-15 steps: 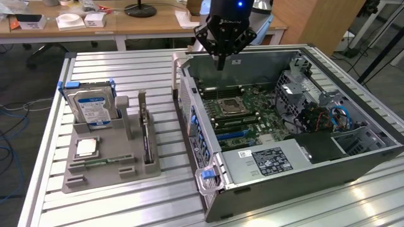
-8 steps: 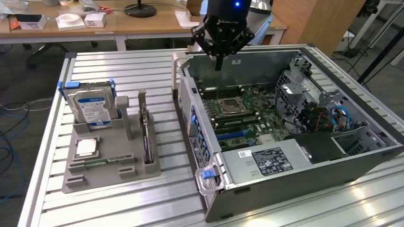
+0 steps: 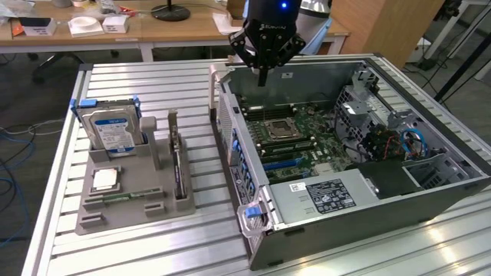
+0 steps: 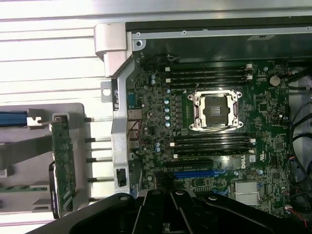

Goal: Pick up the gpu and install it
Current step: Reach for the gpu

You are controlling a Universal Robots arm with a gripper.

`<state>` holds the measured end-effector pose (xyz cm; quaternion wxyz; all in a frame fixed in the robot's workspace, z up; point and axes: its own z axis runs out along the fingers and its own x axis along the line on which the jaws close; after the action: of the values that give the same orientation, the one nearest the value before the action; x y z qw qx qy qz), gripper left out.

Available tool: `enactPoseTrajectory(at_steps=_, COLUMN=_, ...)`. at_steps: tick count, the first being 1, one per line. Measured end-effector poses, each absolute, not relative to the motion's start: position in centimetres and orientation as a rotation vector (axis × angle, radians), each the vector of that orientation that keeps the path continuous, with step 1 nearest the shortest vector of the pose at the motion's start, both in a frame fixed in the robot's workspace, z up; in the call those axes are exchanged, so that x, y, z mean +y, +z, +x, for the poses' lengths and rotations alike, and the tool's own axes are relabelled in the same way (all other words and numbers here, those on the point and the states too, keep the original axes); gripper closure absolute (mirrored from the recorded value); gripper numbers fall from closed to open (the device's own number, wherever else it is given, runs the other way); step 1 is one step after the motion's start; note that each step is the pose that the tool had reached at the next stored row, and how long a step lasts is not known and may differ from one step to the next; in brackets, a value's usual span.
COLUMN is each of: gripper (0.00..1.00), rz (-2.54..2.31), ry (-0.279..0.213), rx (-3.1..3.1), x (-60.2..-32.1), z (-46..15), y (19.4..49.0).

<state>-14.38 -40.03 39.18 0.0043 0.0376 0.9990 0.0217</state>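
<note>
The gpu (image 3: 179,167) is a thin green card with a black cooler, standing on edge in a slot of the grey holder (image 3: 123,215) on the table, at the exterior view's left of the open computer case (image 3: 399,190). In the wrist view the gpu (image 4: 63,165) shows as a narrow green strip beside the case wall. My gripper (image 3: 263,77) hangs above the motherboard, shut, with nothing between its fingers. It is well away from the gpu. Its black body (image 4: 168,217) looks down on the motherboard (image 4: 146,122).
The motherboard holds an empty CPU socket (image 4: 216,111), black memory slots and a blue card slot (image 4: 195,173). The grey holder also carries a hard drive (image 3: 115,132), a CPU chip (image 3: 105,179) and a memory stick (image 3: 126,196). A desk (image 3: 176,29) stands behind the slatted metal table (image 3: 153,253).
</note>
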Motion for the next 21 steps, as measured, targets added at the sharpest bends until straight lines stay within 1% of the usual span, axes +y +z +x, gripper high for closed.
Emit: enactPoseTrajectory(at_steps=21, gripper=0.89, rz=0.118, ry=0.068, rx=3.13, x=-40.0, z=-16.6, y=39.1)
